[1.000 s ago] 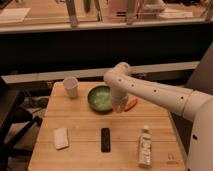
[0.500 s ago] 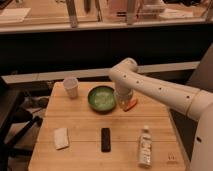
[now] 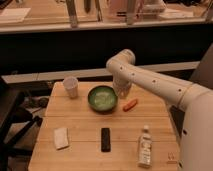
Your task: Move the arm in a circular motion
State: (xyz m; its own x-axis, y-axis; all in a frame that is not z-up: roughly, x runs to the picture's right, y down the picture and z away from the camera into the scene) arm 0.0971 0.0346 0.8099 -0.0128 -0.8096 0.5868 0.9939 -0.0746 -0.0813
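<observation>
Gripper (image 3: 121, 91) well above the bench (image 3: 80, 117), at the right rim of the green bowl (image 3: 102, 98).
Whether it is wide or narrow, I cannot tell. The arm (image 3: 160, 86) runs long from the right, up-left to its rounded elbow, then points straight down; an orange piece (image 3: 130, 104) lies just beside.

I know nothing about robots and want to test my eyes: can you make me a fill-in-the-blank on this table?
1. The end effector hangs just right of the ____ bowl.
2. The arm reaches in from the picture's ____ side.
3. The remote between the white cloth and the bottle is ____.
Missing: green; right; black.
</observation>
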